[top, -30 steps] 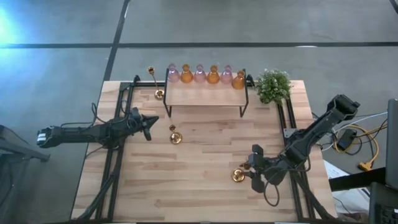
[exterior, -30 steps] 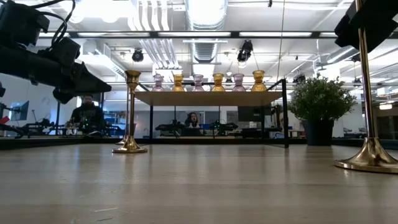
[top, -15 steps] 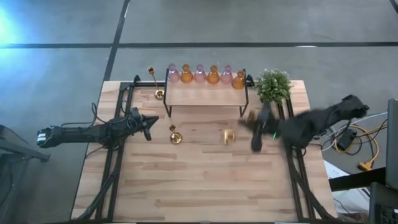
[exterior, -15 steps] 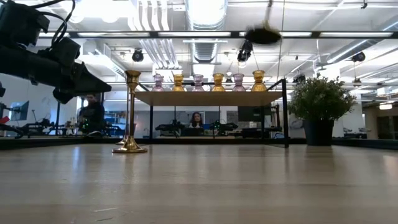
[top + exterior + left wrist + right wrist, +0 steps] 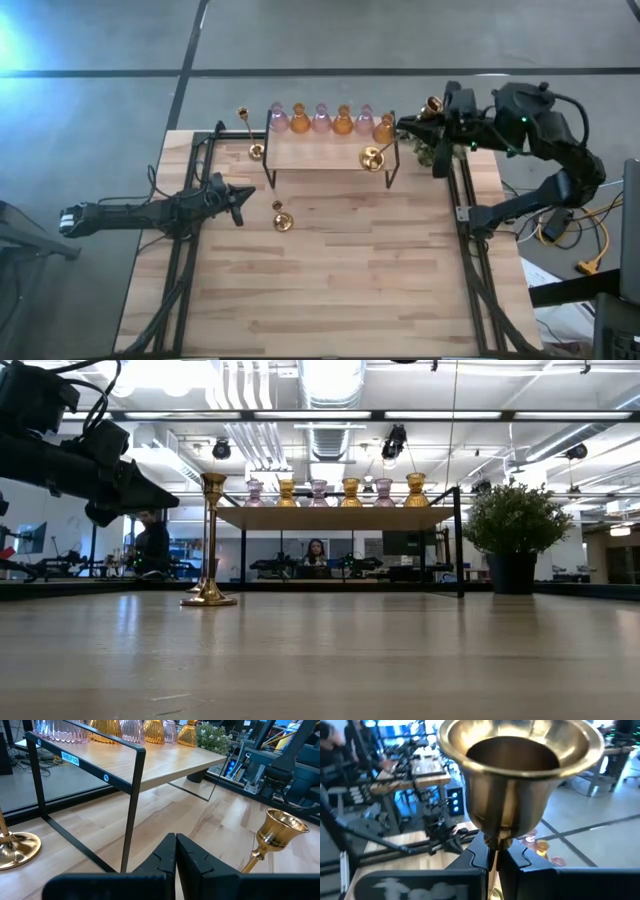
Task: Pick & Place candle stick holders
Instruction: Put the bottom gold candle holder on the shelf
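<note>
Wooden table bears a shelf of glass holders.

The left arm stretches in flat from the table's left side, its left gripper low above the wood near the middle-left, fingers pressed together with nothing between them. The right arm rears up from the table's right edge, elbow bent high, forearm reaching toward the far right corner. Its right gripper hangs in the air there, fingers clamped on the thin stem of a gold candlestick; from above the candlestick seems to be carried tilted, though that view is too small to be sure
</note>
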`<act>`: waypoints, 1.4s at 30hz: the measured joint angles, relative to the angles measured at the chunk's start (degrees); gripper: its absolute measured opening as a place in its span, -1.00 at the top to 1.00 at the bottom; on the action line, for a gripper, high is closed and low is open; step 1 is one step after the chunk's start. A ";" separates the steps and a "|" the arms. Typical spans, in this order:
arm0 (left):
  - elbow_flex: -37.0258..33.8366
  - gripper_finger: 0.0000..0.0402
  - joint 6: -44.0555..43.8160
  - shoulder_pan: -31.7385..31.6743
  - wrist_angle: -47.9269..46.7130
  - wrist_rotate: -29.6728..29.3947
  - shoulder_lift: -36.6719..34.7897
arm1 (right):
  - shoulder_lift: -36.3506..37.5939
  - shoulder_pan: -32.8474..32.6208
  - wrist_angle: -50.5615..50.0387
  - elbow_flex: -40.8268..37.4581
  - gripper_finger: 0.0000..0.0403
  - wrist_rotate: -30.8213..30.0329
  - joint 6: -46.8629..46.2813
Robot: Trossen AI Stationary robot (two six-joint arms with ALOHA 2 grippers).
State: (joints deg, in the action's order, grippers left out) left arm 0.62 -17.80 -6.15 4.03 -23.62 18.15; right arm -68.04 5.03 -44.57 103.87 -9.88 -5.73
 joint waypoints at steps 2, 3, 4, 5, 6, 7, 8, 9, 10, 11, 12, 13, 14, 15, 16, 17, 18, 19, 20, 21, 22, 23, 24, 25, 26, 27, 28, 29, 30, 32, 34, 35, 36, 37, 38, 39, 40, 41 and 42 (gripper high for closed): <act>0.00 0.93 0.02 0.01 0.00 0.00 0.00 | -1.67 0.10 -1.91 2.32 0.95 1.49 1.14; 0.00 0.93 0.02 0.01 0.00 0.00 0.00 | -2.48 0.12 -3.10 3.38 0.95 2.14 1.30; 0.00 0.93 0.02 0.01 0.00 0.00 0.00 | -3.15 0.14 -3.92 4.32 0.95 2.64 1.48; 0.00 0.93 0.02 0.01 0.00 0.00 0.00 | -3.84 0.14 -4.65 5.24 0.95 3.07 1.48; 0.00 0.93 0.02 0.00 0.00 0.00 0.00 | -4.42 0.17 -5.27 6.07 0.95 3.71 1.46; 0.00 0.93 0.00 0.02 0.00 0.00 0.00 | -4.92 0.18 -6.01 6.83 0.95 4.23 1.46; 0.00 0.93 0.02 0.00 0.00 0.00 0.00 | -5.42 0.18 -6.75 7.54 0.95 4.63 1.45; 0.00 0.93 0.02 0.02 0.00 0.00 0.00 | -5.87 0.18 -7.30 8.23 0.95 4.97 1.46; 0.00 0.93 0.01 0.02 0.00 0.00 0.00 | -6.24 0.18 -7.81 8.84 0.95 5.31 1.46; 0.00 0.93 0.02 0.01 0.00 0.00 0.00 | -6.64 0.16 -8.21 9.33 0.95 5.54 1.40; 0.00 0.93 0.00 0.02 0.00 0.00 0.00 | -6.91 0.14 -8.48 9.71 0.95 5.65 1.35; 0.00 0.93 0.02 0.02 0.00 0.00 0.00 | -7.15 0.14 -8.80 10.01 0.95 5.65 1.02; 0.00 0.93 0.02 0.02 0.00 0.00 0.00 | -7.39 0.14 -8.87 10.20 0.95 5.65 0.82; 0.00 0.93 0.00 0.00 0.00 0.00 0.00 | -7.55 0.14 -8.87 10.26 0.95 5.66 0.51; 0.00 0.93 0.02 0.02 0.00 0.00 0.00 | -7.58 0.17 -8.91 10.27 0.95 5.74 0.19; 0.00 0.93 0.02 0.02 0.02 0.00 0.00 | -7.58 0.18 -8.97 10.23 0.95 5.83 -0.08; 0.00 0.93 0.02 0.02 0.07 0.00 0.00 | -7.58 0.18 -9.05 10.13 0.95 5.94 -0.18; 0.00 0.93 0.02 0.00 0.21 -0.02 0.00 | -7.58 0.18 -9.23 10.11 0.95 5.96 -0.42; 0.00 0.93 0.00 0.02 0.52 -0.02 0.00 | -7.55 0.16 -9.27 10.11 0.95 6.04 -0.84; 0.00 0.93 -0.12 0.01 0.87 -0.02 -0.02 | -7.58 0.16 -9.25 10.09 0.95 6.08 -1.25; 0.00 0.93 -0.56 0.02 1.35 -0.01 0.00 | -7.75 0.14 -9.25 10.09 0.95 6.08 -1.37; 0.00 0.93 -0.98 0.02 1.88 0.00 -0.01 | -7.79 0.14 -9.26 10.09 0.95 6.07 -1.38; 0.00 0.93 -1.60 0.02 2.34 0.11 -0.04 | -7.87 0.14 -9.25 10.08 0.95 6.06 -1.38; 0.00 0.93 -2.39 0.02 2.70 0.68 -0.04 | -8.13 0.14 -9.24 10.06 0.95 6.04 -1.36; 0.00 0.93 -3.16 0.02 3.11 1.40 -0.04 | -8.40 0.14 -9.23 10.06 0.95 6.02 -1.32; 0.00 0.93 -3.34 0.02 3.70 2.63 -0.04 | -8.62 0.16 -9.23 10.06 0.95 5.98 -1.23; 0.00 0.93 -3.28 0.02 4.35 4.15 -0.04 | -8.97 0.29 -9.22 10.04 0.95 5.96 -0.92; 0.00 0.93 -2.54 0.02 5.06 5.76 -0.04 | -9.43 0.39 -9.21 10.04 0.95 5.93 -0.59; 0.00 0.93 -1.52 0.03 5.46 6.96 -0.04 | -9.91 0.40 -9.21 10.02 0.95 5.90 -0.34; 0.00 0.93 -1.15 0.02 5.65 7.14 -0.04 | -10.81 0.49 -9.21 10.00 0.95 5.87 -0.28; 0.00 0.93 -1.38 0.00 6.16 7.15 -0.05 | -11.71 0.71 -9.21 10.05 0.95 5.87 -0.27; 0.00 0.93 -1.38 0.02 6.40 7.17 -0.07 | -12.24 0.77 -9.19 10.21 0.95 5.87 -0.16; 0.00 0.93 -1.40 0.00 6.64 7.17 -0.07 | -12.73 0.98 -9.13 10.44 0.95 5.87 0.06; 0.00 0.93 -1.39 0.01 6.62 7.17 -0.07 | -13.22 1.09 -9.09 10.68 0.95 5.85 0.26; 0.00 0.93 -1.40 0.02 6.64 7.17 -0.07 | -13.76 1.25 -9.09 10.94 0.95 5.86 0.65; 0.00 0.93 -1.40 0.02 6.64 7.17 -0.07 | -14.25 1.52 -9.10 11.20 0.95 5.83 1.01; 0.00 0.93 -1.40 0.02 6.66 7.17 -0.07 | -14.66 1.76 -9.09 11.45 0.95 5.56 1.37; 0.00 0.93 -1.41 0.02 6.67 7.17 -0.07 | -15.07 2.10 -9.11 11.69 0.95 5.26 1.64; 0.00 0.93 -1.43 0.02 6.67 7.17 -0.07 | -15.55 2.46 -9.14 12.01 0.95 4.93 2.00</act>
State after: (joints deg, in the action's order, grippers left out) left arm 0.62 -19.22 -6.13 10.71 -16.45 18.09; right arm -83.58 7.49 -53.71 115.87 -4.95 -3.73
